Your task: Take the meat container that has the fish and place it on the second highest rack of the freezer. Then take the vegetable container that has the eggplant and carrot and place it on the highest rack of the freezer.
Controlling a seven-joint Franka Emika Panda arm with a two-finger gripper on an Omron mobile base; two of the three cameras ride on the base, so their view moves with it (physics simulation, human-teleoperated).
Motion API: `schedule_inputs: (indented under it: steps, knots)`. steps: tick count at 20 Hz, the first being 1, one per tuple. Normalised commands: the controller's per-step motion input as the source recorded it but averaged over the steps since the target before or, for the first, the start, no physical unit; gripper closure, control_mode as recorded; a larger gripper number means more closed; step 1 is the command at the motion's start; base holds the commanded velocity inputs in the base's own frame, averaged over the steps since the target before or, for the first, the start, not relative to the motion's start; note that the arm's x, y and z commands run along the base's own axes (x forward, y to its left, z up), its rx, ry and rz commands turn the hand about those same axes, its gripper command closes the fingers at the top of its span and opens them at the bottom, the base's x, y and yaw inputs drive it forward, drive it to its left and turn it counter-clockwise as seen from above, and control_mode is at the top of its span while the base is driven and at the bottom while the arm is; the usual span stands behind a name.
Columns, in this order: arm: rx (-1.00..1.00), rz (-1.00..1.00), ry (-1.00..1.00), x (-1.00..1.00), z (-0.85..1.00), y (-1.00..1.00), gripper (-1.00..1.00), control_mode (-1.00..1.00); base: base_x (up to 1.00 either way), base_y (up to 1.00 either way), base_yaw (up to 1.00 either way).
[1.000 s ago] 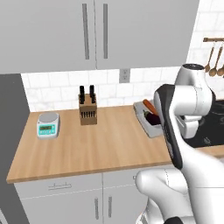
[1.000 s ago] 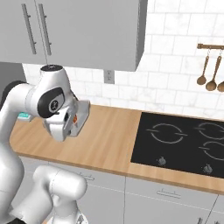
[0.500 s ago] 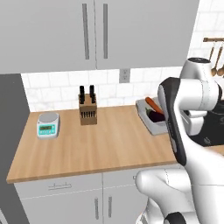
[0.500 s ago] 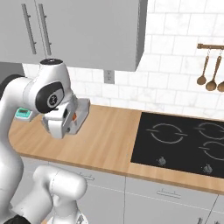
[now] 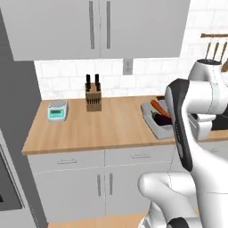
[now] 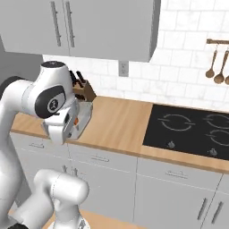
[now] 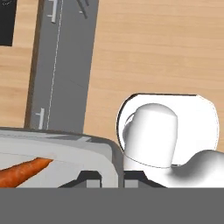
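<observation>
Where tray (image 5: pixel 153 121) tilts — carrot (image 7: pixel 24 172) lengthwise.

Matt, pale wood-grain counter (image 5: pixel 102 127). Smooth grey plastic-looking vegetable container (image 5: pixel 153 122) holds a bright orange carrot (image 5: pixel 160 108) and a glossy, near-black eggplant (image 5: pixel 162 119). Wooden knife block (image 5: pixel 93 99). Glossy black cooktop (image 6: pixel 190 132). White tiled wall (image 6: pixel 188 44).

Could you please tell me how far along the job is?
Fish step: cannot tell from these views. In hand: the end effector grips the tray by its rim, with the carrot and eggplant inside. Left: setting the tray on the highest rack.
</observation>
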Motion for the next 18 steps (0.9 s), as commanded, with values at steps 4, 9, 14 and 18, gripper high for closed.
schedule_inputs:
  steps: [4, 9, 14, 18]
  knots:
    - [0.0, 0.0, 0.0, 0.0, 0.0, 0.0, 1.0, 1.0, -0.45, 0.09, 0.85]
    - [0.0, 0.0, 0.0, 0.0, 0.0, 0.0, 1.0, 1.0, -0.07, 0.08, 1.0]
    - [0.0, 0.0, 0.0, 0.0, 0.0, 0.0, 1.0, 1.0, 0.19, 0.19, 0.88]
    - [0.0, 0.0, 0.0, 0.0, 0.0, 0.0, 1.0, 1.0, 0.9, 0.56, 0.45]
